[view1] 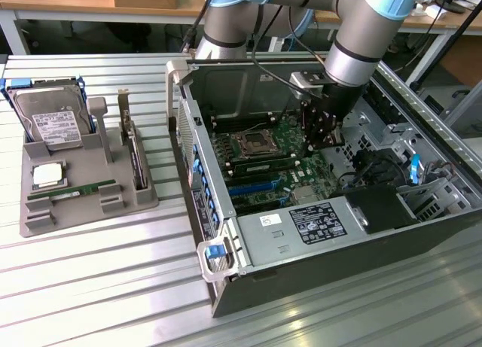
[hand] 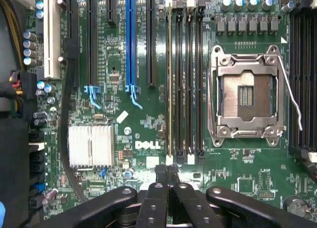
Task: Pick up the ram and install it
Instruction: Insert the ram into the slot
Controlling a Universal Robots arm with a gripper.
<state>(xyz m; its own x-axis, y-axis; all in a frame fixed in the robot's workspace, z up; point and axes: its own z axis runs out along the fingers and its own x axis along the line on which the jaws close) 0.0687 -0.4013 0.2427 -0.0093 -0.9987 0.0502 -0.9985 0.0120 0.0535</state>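
The claw (hand: pixel 168 171) is closed with nothing in it, hanging over the motherboard (hand: pixel 143 134) inside the open computer case (view1: pixel 316 249). The ram (view1: pixel 265 164) sits in a slot beside the processor socket (hand: pixel 246 97).

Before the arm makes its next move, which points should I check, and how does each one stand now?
1. End effector shut: ok.
2. End effector carries nothing: ok.
3. Ram stands in a memory slot beside the CPU socket: ok.
4. Ram fully seated, latches closed: cannot tell.
5. Another green stick lies in the grey holder, apart from the end effector: ok.
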